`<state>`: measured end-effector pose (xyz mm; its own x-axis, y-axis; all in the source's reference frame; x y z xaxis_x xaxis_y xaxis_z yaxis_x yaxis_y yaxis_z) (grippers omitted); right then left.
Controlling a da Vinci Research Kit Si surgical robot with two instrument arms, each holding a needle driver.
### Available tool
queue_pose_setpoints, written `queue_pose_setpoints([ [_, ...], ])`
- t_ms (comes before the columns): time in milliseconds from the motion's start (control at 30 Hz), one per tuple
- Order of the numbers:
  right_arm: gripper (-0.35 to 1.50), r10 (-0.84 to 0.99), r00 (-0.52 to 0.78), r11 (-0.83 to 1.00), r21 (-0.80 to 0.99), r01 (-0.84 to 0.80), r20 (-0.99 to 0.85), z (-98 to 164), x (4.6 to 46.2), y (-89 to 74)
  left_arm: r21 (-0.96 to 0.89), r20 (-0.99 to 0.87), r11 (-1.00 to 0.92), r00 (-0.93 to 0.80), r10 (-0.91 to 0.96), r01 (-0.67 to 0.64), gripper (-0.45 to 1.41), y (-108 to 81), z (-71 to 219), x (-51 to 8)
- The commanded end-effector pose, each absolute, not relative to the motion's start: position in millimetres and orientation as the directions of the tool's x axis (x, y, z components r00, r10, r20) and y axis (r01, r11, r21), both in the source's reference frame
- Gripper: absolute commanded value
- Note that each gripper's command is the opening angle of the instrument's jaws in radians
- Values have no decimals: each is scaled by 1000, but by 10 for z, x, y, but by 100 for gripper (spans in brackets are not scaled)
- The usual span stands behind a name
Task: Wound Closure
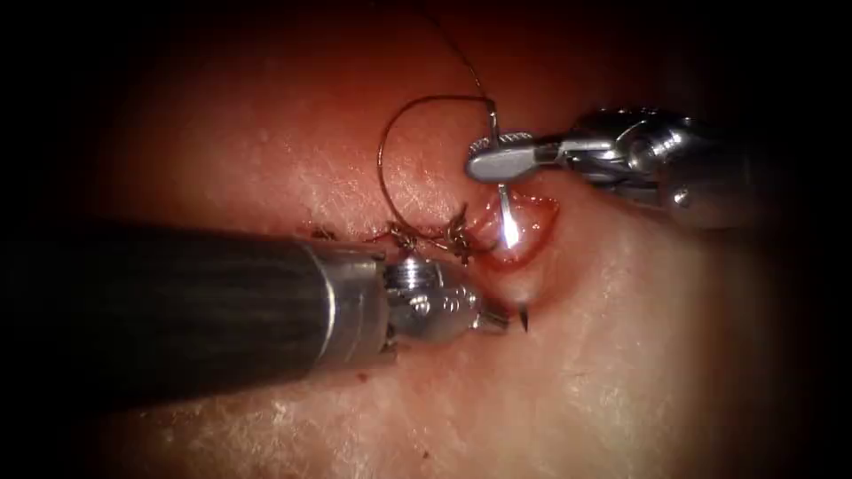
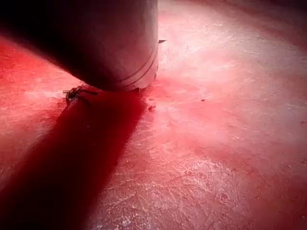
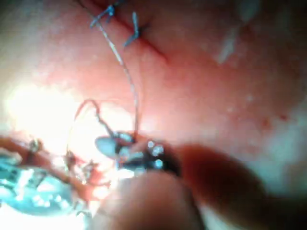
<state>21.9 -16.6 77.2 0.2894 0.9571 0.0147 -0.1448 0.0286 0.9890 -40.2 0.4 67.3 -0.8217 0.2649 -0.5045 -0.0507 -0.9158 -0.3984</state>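
Right now my right gripper (image 1: 488,160) is clamped on the needle (image 1: 508,222) near its thread end; its body sits in the cut (image 1: 524,235), its tip (image 1: 524,318) emerging at six o'clock beside my left gripper (image 1: 493,321) (jaw state unclear). A loose grasp could twist the needle, tearing tissue (image 1: 621,355).

right claw (image 1: 497,160) clamped, left claw (image 1: 497,321) low

shaft (image 2: 110,43) over tissue (image 2: 216,143) | dark thread knot (image 2: 74,94) beside shaft's end
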Motion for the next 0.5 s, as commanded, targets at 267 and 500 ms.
queue_pose_setpoints([
  [267, -35, 944, 282, -129, 976, -173, 174, 777, 227, -178, -402, -504, -914, -822, 264, -48, -45, 1, 679, -407],
  [500, -35, 936, 300, -150, 979, -134, 185, 762, 219, -208, -403, -504, -914, -822, 264, -47, -45, 2, 678, -407],
])
